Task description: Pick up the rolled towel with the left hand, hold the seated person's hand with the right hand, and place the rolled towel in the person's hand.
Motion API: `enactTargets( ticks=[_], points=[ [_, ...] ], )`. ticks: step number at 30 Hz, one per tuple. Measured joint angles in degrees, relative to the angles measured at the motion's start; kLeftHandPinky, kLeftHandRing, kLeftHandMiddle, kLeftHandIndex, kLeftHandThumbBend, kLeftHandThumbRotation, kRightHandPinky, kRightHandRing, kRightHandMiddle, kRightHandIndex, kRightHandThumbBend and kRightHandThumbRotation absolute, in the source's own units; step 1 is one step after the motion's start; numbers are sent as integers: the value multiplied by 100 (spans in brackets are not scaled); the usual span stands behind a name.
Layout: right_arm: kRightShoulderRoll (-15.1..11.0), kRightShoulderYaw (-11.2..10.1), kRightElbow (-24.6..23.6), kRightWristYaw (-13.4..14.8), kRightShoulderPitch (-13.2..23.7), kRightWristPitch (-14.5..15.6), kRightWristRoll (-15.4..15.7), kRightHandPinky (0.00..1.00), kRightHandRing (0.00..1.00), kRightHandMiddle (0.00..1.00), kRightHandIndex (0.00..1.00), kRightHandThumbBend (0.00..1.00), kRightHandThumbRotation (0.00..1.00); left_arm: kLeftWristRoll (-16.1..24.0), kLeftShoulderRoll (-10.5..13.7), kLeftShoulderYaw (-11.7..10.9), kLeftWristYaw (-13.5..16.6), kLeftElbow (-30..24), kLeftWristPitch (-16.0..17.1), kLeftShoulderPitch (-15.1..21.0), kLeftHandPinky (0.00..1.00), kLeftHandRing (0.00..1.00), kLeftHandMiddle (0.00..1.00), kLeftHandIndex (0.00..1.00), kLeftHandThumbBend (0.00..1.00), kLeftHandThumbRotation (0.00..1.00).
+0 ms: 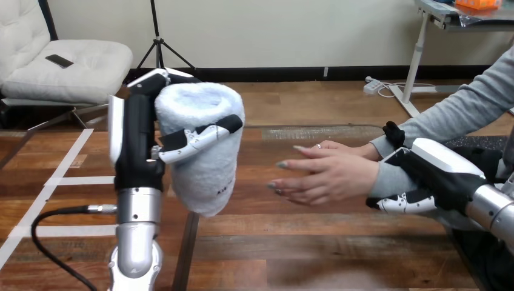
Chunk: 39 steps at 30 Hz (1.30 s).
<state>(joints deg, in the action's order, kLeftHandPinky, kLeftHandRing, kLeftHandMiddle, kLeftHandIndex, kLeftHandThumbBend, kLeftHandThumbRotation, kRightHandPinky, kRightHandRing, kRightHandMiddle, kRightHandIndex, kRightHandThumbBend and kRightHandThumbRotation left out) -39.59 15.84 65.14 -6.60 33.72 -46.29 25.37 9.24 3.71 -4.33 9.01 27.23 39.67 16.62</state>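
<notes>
Rolled towel (206,182): pale blue-white terry, a thick, tight cylinder standing upright, with a small dark print low on its side.

Position: in the left hand (136,133), raised on an upright forearm. The roll lies against the inner side of that hand. Its lower end hangs free below the fingers and is off the table (339,254).

Room: open gap between the roll and the fingertips of the person's hand (327,173); near, not touching. Bare wood beneath both.

Left hand: clamped on the towel. One digit (200,138) crosses the front of the roll at mid-height and the others curl round its top.

Right hand (436,173): closed round the person's wrist (385,179), fingers curled over the top, thumb under the sleeve. The person's hand reaches out from this grip toward the towel, fingers straight, set on edge.
</notes>
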Motion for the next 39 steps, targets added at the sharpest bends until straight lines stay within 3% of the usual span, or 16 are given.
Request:
enactTargets(
  ticks=[16,39],
  points=[
    [111,0,-1,0,76,32,11,14,18,24,27,47,39,-6,-115,121,59,373,6,199,31,37,41,39,80,0],
    [187,1,-121,0,119,145,49,13,17,23,25,45,43,22,-424,245,224,676,3,349,32,38,41,39,82,0]
  ],
)
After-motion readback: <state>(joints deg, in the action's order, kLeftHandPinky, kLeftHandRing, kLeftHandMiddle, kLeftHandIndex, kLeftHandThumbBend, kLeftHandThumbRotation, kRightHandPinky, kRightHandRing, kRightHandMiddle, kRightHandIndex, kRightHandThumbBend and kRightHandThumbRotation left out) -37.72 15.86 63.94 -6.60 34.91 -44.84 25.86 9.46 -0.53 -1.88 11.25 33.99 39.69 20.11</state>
